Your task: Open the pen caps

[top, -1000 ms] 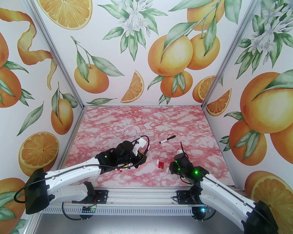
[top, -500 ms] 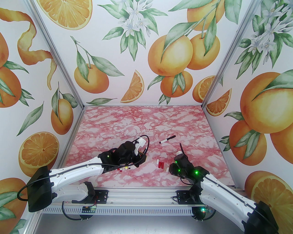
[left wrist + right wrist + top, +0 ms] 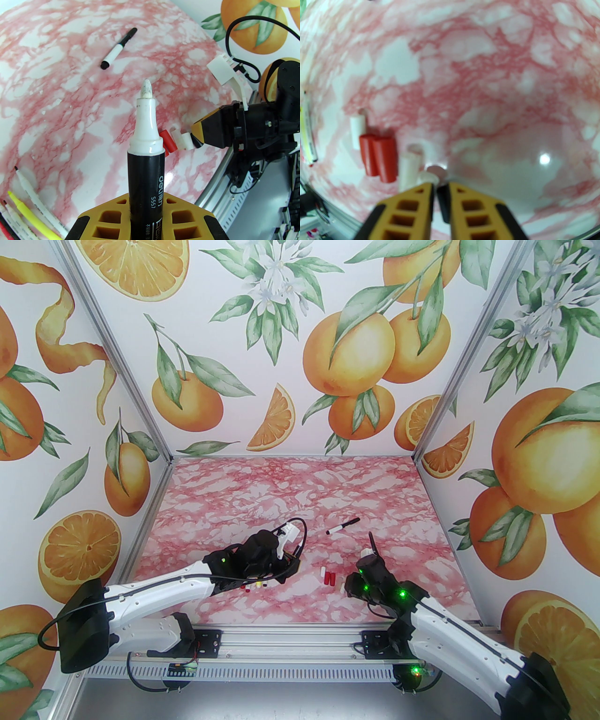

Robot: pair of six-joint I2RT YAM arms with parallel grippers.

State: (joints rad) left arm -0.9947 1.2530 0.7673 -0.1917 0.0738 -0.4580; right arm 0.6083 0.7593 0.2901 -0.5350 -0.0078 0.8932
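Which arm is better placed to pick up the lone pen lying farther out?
Neither, probably. The right gripper is shut on a black cap beside the loose caps, while the left gripper is shut on an uncapped marker. The lone pen lies roughly midway between the arms.

The counter (image 3: 300, 483) is pink and white with swirly marks, like marble. It is shiny, and a bright spot of light (image 3: 545, 159) sits on it. Three walls stand around it. The far wall (image 3: 290, 333) has big oranges, orange slices, green leaves and white flowers on it. The left wall (image 3: 61, 437) has a curly orange peel and a cut orange. The right wall (image 3: 543, 451) has big oranges too. A silver left post (image 3: 112, 357) and a silver right post (image 3: 468, 357) stand in the far corners. A silver rail (image 3: 290, 644) runs along the near edge of the counter.
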